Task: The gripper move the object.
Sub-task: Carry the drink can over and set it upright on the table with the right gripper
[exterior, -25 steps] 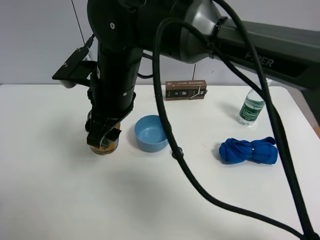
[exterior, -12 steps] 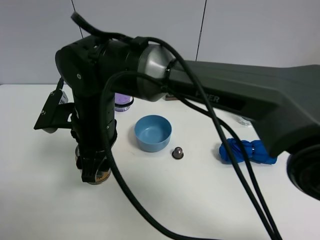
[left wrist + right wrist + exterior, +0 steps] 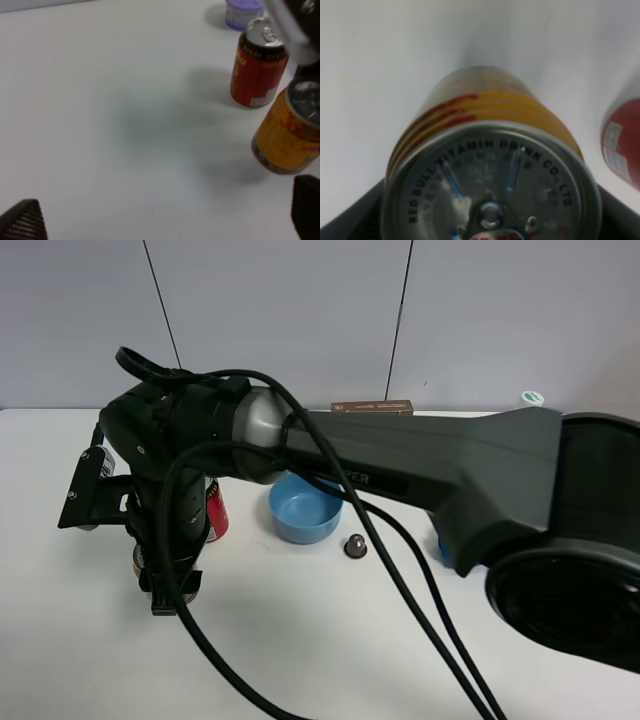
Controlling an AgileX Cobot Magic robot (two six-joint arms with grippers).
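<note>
The gold-orange can point(image 3: 288, 134) with red markings is gripped from above by my right gripper point(image 3: 166, 582), which has reached across to the table's left side. In the exterior view only a sliver of the can point(image 3: 139, 562) shows beside the black wrist. The right wrist view shows its silver top point(image 3: 492, 192) between the dark fingers point(image 3: 350, 222). In the left wrist view the can leans, with a shadow under it. My left gripper point(image 3: 165, 215) is open and empty, its fingertips point(image 3: 22, 222) wide apart over bare table.
A taller red can point(image 3: 215, 510) stands just behind the gold one, also in the left wrist view point(image 3: 257, 62). A purple-lidded tub point(image 3: 243, 11) is farther back. A blue bowl point(image 3: 305, 508), a small brown capsule point(image 3: 354, 546) and a brown box point(image 3: 372, 407) lie to the right.
My right arm has carried the gold can left and toward the table's front. The red can and the capsule have come into view behind it.
</note>
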